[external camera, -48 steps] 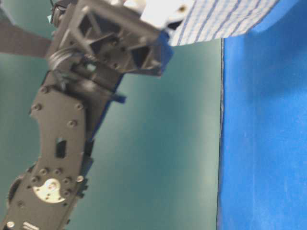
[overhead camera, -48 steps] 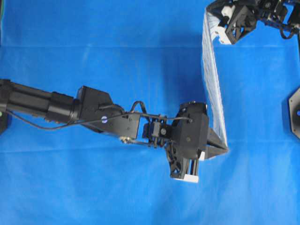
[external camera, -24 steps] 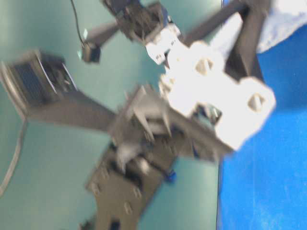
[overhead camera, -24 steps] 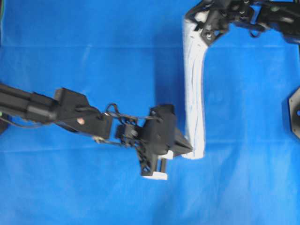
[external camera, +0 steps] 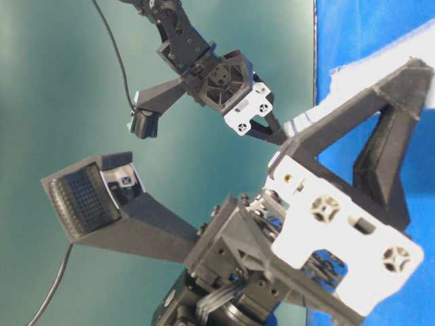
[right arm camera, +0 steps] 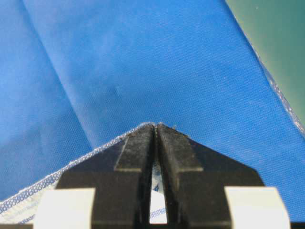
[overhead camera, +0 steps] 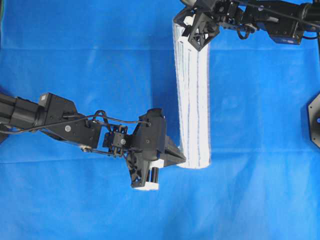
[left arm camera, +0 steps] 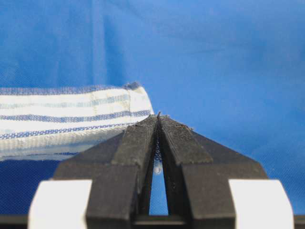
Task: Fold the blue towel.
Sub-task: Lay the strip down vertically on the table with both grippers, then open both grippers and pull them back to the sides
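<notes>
The blue towel (overhead camera: 192,95), white with thin blue stripes, hangs as a long narrow band over the blue table cover (overhead camera: 100,60), stretched between my two grippers. At its near end my left gripper (overhead camera: 183,161) is shut on a corner. In the left wrist view the jaws (left arm camera: 157,117) are pressed together with cloth threads between them, and the striped towel (left arm camera: 71,117) runs off to the left. My right gripper (overhead camera: 182,20) is shut on the far end. Its wrist view shows the closed tips (right arm camera: 156,125) with the towel's hem (right arm camera: 28,191) trailing left.
A black mounting base (overhead camera: 314,125) sits at the right edge of the overhead view. The cover's edge (right arm camera: 271,81) shows close to the right gripper, with green floor beyond it. In the table-level view both gripper bodies fill the frame and the towel's edge (external camera: 353,68) shows.
Both grippers have carried the towel leftward over the cover. It showed as a thin edge-on strip; now it shows as a wider, straighter band.
</notes>
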### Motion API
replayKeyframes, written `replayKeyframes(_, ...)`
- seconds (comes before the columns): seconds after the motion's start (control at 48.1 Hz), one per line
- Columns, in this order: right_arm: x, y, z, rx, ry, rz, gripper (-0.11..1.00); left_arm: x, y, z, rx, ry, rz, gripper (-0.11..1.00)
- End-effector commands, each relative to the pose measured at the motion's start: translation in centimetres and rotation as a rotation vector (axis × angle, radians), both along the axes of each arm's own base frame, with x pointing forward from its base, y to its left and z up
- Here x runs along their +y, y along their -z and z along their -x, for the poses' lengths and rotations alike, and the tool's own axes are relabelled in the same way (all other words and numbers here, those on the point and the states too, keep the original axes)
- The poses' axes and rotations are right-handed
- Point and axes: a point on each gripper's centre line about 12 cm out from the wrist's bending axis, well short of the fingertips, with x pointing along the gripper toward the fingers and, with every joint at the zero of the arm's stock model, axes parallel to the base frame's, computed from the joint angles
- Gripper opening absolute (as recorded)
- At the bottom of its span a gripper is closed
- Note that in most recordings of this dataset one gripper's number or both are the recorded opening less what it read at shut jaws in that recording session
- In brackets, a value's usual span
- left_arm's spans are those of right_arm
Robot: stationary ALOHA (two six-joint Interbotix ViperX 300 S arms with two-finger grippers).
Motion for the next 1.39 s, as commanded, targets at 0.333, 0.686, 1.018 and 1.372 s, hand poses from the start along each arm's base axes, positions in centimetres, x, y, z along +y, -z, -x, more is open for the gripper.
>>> replayKeyframes(0.333, -0.5, -1.6, -0.3, -0.014, -0.018, 0.049, 0.05, -0.1, -2.2, -0.2, -0.057, 0.005, 0.006, 0.33)
replayKeyframes(0.686, 1.2, -4.8, 0.4, 0.012, -0.094, 0.135, 0.55, 1.8, -6.8, 1.3, -0.071, -0.008, -0.034, 0.49)
replayKeyframes(1.018, 5.2, -8.4, 3.4, -0.071, -0.138, 0.168, 0.49, 7.8, -11.2, 4.7, -0.167, -0.093, -0.151, 0.49)
replayKeyframes(1.372, 11.9, -10.3, 9.4, -0.325, -0.215, 0.167, 0.49, 13.1, -12.8, 12.1, -0.31, -0.263, -0.173, 0.49)
